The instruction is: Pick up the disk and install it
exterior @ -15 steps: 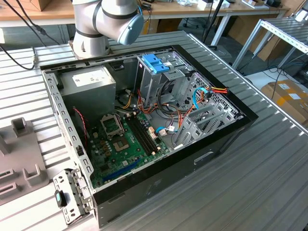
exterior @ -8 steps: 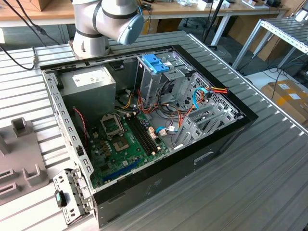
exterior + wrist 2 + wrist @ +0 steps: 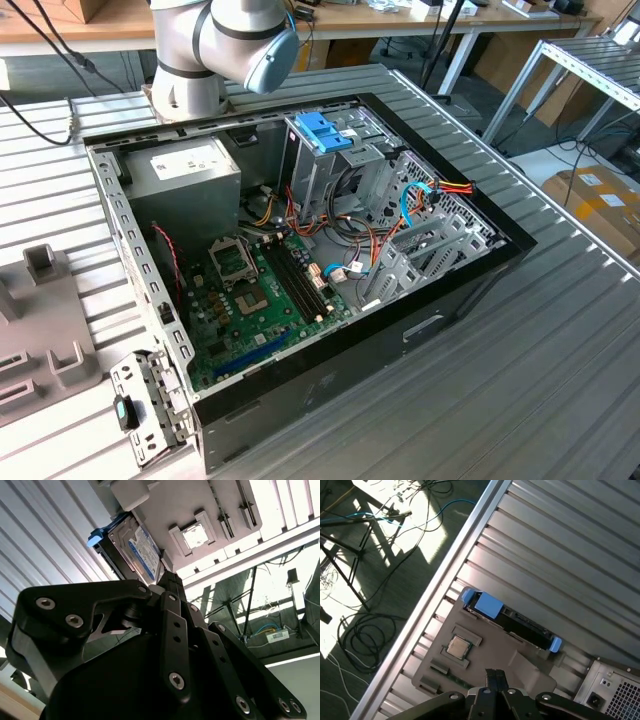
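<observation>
As it hangs above the table (image 3: 560,545), gripper (image 3: 495,676): fingers pinched together, gripping nothing
disk (image 3: 522,622): on edge at grey holder (image 3: 485,655) (blue ends showing)

In the exterior view the arm (image 3: 222,45) shows as a thick grey joint with a light-blue end cap, standing at the top of the scene, its upper part cut off by the picture's edge. In both wrist views the gripper (image 3: 495,673) (image 3: 167,580) is a black linkage of bolted bars that converge toward the tips. Its two narrow fingers (image 3: 491,678) lie pressed flat against each other, tips meeting, no gap between them.
</observation>
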### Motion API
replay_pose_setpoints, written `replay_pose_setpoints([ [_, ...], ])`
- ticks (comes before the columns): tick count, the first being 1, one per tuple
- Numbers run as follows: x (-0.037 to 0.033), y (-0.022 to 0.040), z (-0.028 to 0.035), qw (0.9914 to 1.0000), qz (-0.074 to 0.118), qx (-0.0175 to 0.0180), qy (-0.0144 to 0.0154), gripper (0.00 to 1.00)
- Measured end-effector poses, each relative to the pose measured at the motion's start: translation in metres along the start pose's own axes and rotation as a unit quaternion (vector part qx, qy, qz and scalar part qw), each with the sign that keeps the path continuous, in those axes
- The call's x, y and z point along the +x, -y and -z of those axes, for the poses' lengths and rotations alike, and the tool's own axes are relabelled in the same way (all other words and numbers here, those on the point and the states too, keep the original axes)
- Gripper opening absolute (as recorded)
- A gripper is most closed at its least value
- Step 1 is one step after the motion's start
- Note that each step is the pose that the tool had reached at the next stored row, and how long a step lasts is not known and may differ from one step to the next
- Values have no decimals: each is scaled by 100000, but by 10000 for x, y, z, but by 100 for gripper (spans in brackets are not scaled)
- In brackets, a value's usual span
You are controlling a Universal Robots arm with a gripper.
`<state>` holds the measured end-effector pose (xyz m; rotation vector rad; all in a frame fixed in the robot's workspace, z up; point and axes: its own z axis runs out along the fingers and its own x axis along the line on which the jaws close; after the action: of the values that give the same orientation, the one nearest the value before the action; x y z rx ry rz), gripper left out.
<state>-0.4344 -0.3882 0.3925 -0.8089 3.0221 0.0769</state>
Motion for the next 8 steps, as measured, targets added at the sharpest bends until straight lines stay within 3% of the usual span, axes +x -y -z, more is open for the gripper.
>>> replay_pose_setpoints([
  [8, 0, 0, 0, 99978, 2109, -53, -90, 11],
])
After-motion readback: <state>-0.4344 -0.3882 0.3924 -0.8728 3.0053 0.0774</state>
